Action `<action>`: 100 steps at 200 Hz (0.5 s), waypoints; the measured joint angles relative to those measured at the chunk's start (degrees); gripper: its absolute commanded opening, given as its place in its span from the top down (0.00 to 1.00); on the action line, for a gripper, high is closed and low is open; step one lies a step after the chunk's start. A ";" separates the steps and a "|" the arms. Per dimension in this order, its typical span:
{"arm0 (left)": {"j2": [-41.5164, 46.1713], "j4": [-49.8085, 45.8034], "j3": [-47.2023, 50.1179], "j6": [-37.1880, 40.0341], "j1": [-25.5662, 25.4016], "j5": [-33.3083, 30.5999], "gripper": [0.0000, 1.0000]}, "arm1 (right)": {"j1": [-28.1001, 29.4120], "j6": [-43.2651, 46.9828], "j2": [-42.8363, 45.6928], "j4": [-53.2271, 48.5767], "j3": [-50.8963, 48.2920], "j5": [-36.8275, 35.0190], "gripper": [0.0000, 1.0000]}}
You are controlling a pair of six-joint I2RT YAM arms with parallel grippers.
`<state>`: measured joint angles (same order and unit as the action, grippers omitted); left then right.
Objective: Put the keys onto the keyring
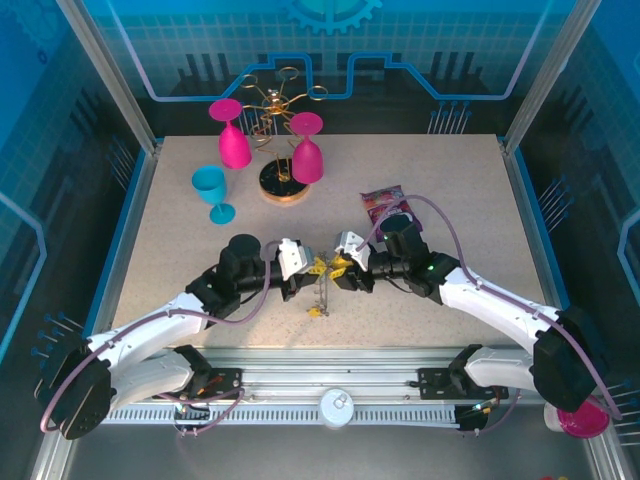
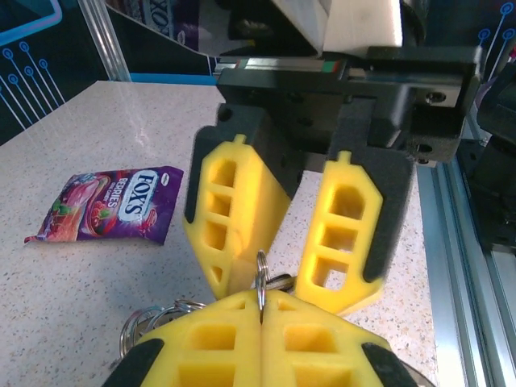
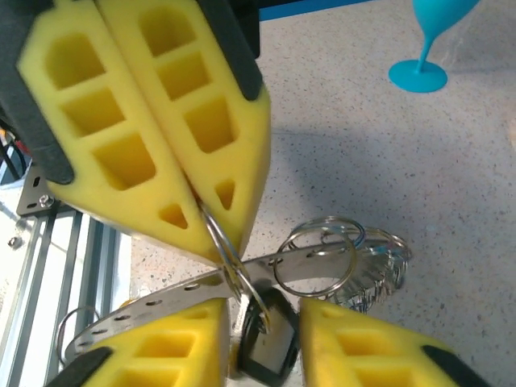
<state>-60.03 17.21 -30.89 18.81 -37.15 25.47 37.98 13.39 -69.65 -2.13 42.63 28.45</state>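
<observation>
1 black-tagged key (image 3: 266,351) sat between the parted fingers of the right claw (image 3: 264,310); its grip could not be told. The left claw (image 2: 260,297) clenched the keyring (image 3: 161,294) over the bench (image 1: 180,250). Threading appeared unfinished.

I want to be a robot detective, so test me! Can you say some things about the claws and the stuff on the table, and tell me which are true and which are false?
1. The left claw is shut on a wire loop of the keyring. True.
2. The right claw is squeezed shut with nothing between its fingers. False: its fingers stand apart, with a key with a black tag between them.
3. A candy packet lies flat on the table. True.
4. The blue goblet has tipped over onto its side. False: it stands upright.
</observation>
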 measured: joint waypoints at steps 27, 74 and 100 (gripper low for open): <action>0.00 1.07 0.00 -1.18 0.00 -0.90 1.00 | 0.22 1.55 0.35 -1.64 0.07 -2.05 0.96; -0.02 3.61 1.05 -3.52 -0.15 -1.01 1.00 | 3.04 4.85 -0.50 -4.02 0.81 -4.92 1.00; -0.20 3.74 1.18 -3.72 -0.15 -0.31 1.00 | 4.46 5.79 -1.79 -4.44 1.88 -5.55 0.99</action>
<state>-60.23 20.95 -29.71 15.09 -37.30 25.17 42.44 19.18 -71.44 -6.57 44.51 22.90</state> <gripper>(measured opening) 0.052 0.057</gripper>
